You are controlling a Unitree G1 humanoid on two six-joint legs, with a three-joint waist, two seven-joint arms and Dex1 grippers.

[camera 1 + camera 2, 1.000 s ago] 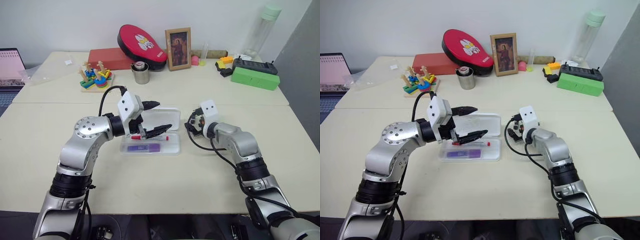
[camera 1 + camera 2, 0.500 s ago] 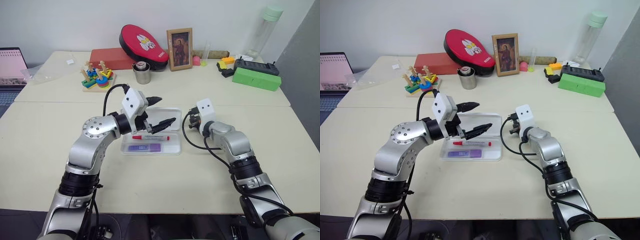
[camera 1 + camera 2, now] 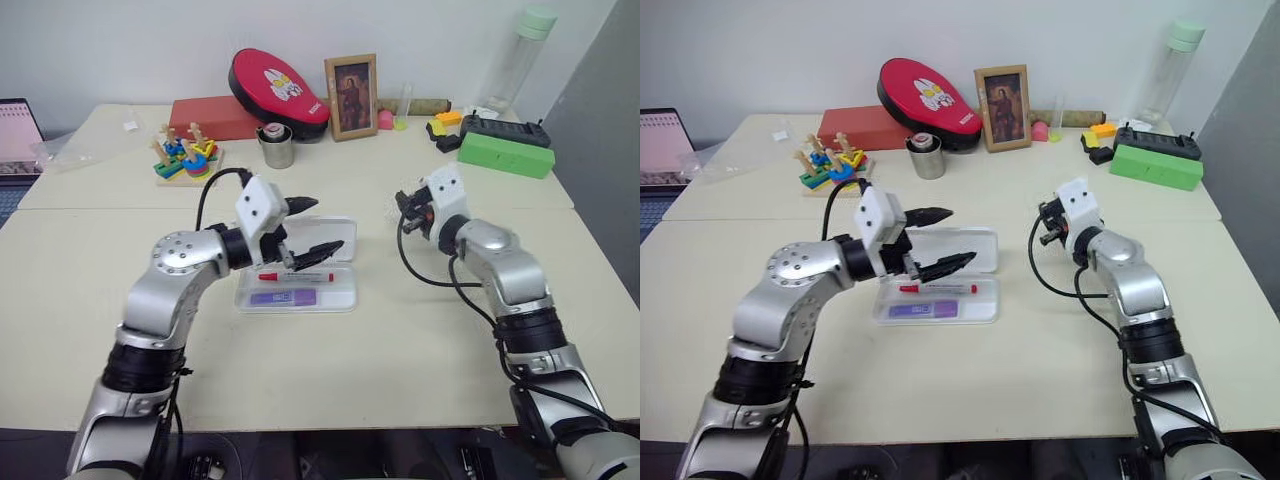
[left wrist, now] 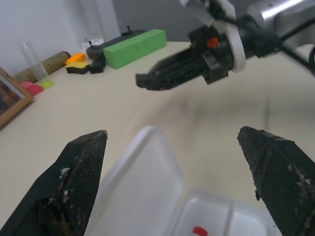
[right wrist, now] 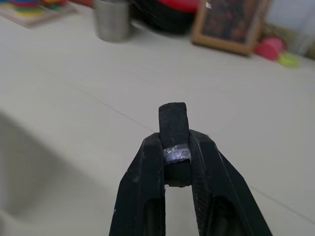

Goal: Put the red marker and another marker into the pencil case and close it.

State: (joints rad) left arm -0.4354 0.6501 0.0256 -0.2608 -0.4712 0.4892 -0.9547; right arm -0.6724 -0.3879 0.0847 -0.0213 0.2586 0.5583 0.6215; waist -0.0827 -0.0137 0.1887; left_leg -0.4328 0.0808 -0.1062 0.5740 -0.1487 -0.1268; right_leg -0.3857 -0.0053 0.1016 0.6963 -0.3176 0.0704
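Observation:
The pencil case (image 3: pixel 345 296) lies open on the table, its lid (image 3: pixel 335 232) flat behind the tray. In the tray lie the red marker (image 3: pixel 297 276) and, nearer to me, the lilac marker (image 3: pixel 283 297). My left gripper (image 3: pixel 324 225) hovers open just above the case, fingers spread wide with nothing between them; its wrist view shows the lid (image 4: pixel 147 182) and the marker's red cap (image 4: pixel 198 231) below. To the right of the case my right gripper (image 3: pixel 404 211) hangs in the air, shut on a small black thing and pointing towards the case. It appears again as the right gripper (image 4: pixel 142 81) and the right gripper (image 5: pixel 173 128), fingers closed on the black thing.
Along the table's back stand a metal cup (image 3: pixel 273 147), a wooden stacking toy (image 3: pixel 183 157), a red pouch (image 3: pixel 275 82), a picture frame (image 3: pixel 351 83), a green box (image 3: pixel 505 153) and a tall bottle (image 3: pixel 515 55). A laptop (image 3: pixel 15 130) sits at the far left.
My right gripper has risen off the table beside the case and turned towards it, with its fingers closed on a small black thing. The left gripper stays open over the case. The camera has shifted a little.

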